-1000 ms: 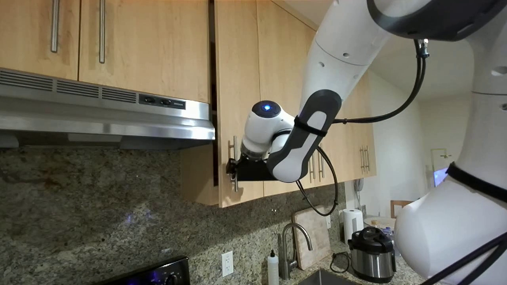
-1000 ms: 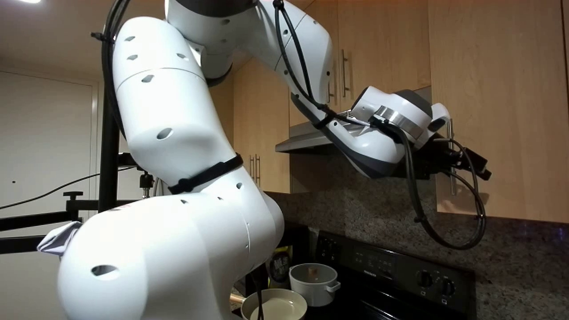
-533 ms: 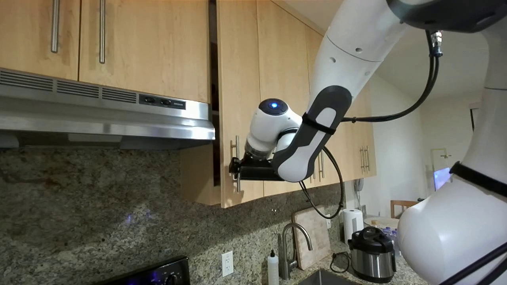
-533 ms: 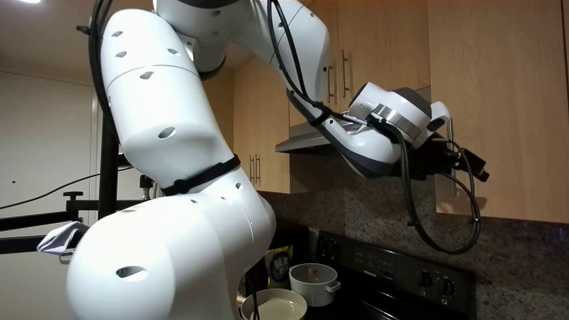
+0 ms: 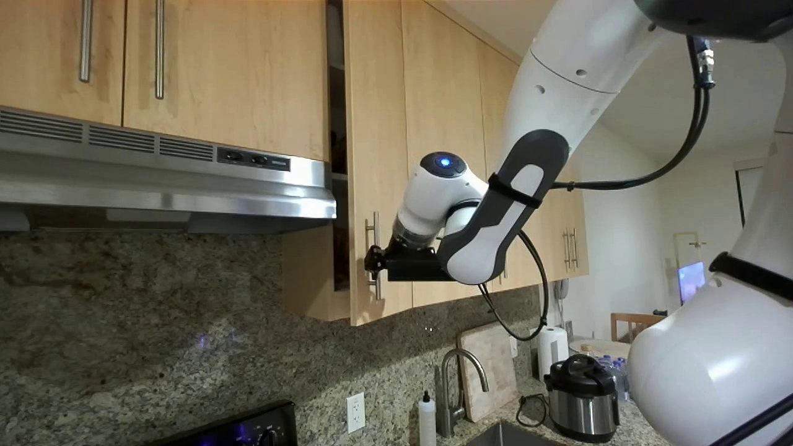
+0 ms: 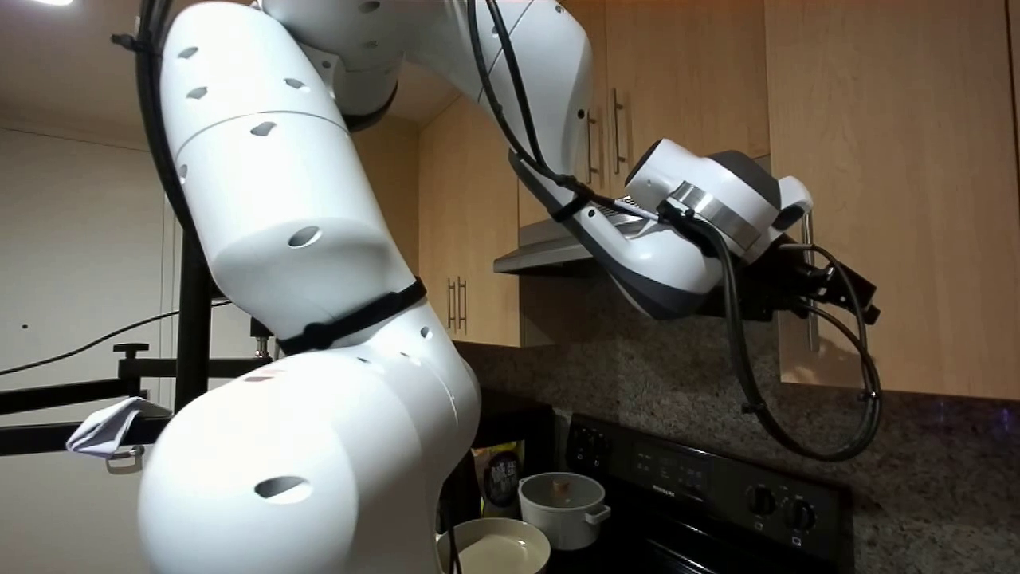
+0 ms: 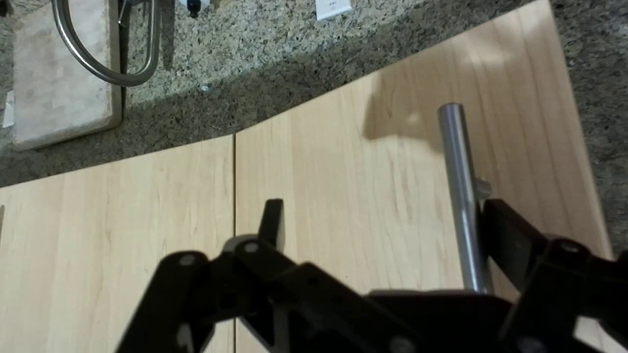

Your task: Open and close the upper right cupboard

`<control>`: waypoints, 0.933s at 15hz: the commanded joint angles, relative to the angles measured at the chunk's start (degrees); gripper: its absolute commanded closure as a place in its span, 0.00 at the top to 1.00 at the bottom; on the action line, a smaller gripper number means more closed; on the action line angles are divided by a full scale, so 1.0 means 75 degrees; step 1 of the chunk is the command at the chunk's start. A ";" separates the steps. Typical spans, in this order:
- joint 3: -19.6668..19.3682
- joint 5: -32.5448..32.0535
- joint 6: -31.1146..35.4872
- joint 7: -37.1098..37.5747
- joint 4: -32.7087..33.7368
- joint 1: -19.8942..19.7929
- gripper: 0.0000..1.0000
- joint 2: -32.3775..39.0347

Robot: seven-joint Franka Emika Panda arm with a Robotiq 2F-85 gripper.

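The claw is found spread: its fingers stand well apart, the handle of the upper right cupboard lies between them, and nothing is pinched. The handle sits close against the finger on the side of the free edge of the door and appears to touch it; the opposite finger is well clear. The door stands directly in front of the claw, ajar, with a narrow strip of dark interior showing just past the free edge, on the claw's side toward the range hood. Change noted against a second ago: the free edge stands a little farther out, the interior strip is wider, and claw and handle are displaced together away from the hood. In this inspector's judgement the opening half of the task is under way at an early stage, driven by one hooked finger rather than by a grip; the closing half appears not yet begun. Further pull along the door's arc seems called for. Risk: with the claw spread, the handle could slip off the fingertip should the pull stray from that arc.
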 commanded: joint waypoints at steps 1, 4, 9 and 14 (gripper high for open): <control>-0.0917 -0.0330 0.0111 -0.0768 -0.0763 0.0053 1.00 -0.0572; -0.1350 -0.0489 0.0357 -0.1094 -0.0958 0.0294 1.00 -0.0656; -0.2092 -0.1051 0.0719 -0.1437 -0.1302 0.0615 1.00 -0.0883; -0.2936 -0.1831 0.0959 -0.1768 -0.1666 0.0854 1.00 -0.1198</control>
